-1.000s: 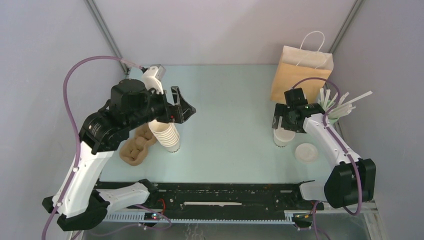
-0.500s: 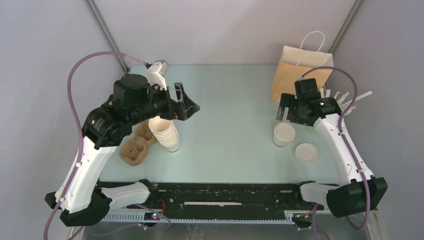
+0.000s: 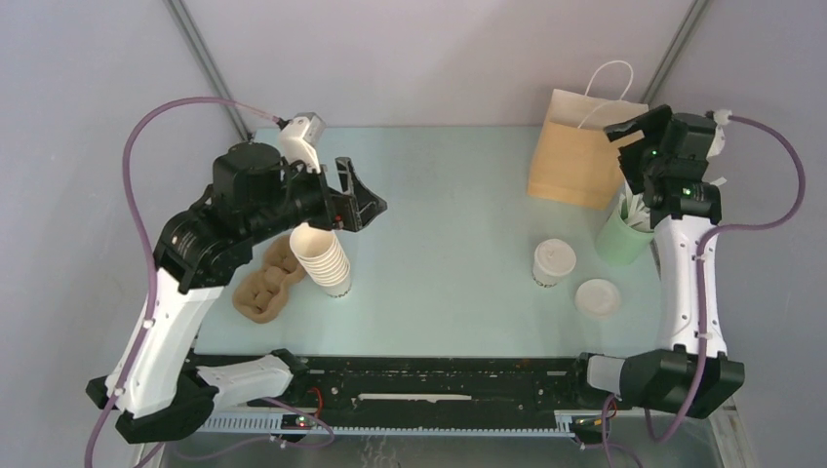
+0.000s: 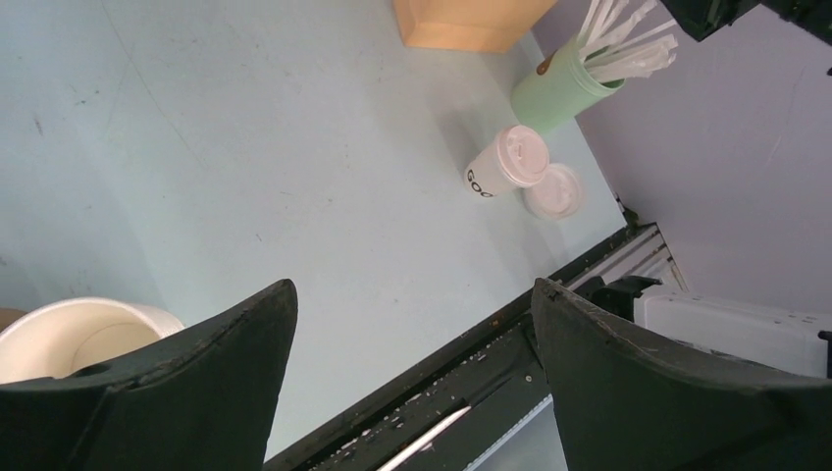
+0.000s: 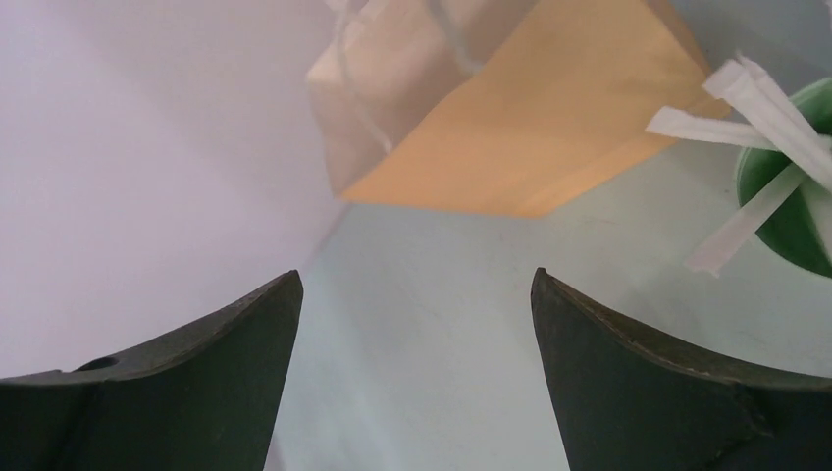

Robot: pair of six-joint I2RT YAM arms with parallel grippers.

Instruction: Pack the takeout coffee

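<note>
The takeout coffee, a small cream cup with a white lid, stands upright on the right half of the table; the left wrist view also shows the coffee. My right gripper is raised well behind and to the right of it, open and empty, beside the brown paper bag. In its own view the right gripper faces the bag with nothing between its fingers. My left gripper hangs open and empty over the left half of the table, above a stack of cups. In the left wrist view the left gripper holds nothing.
A loose white lid lies just right of the coffee. A green cup of wrapped straws stands under the right arm. A brown pulp cup carrier lies left of the cup stack. The black rail runs along the near edge.
My right gripper rose from around the coffee and swung back and right to beside the bag, leaving the cup standing. The left arm barely moved.
</note>
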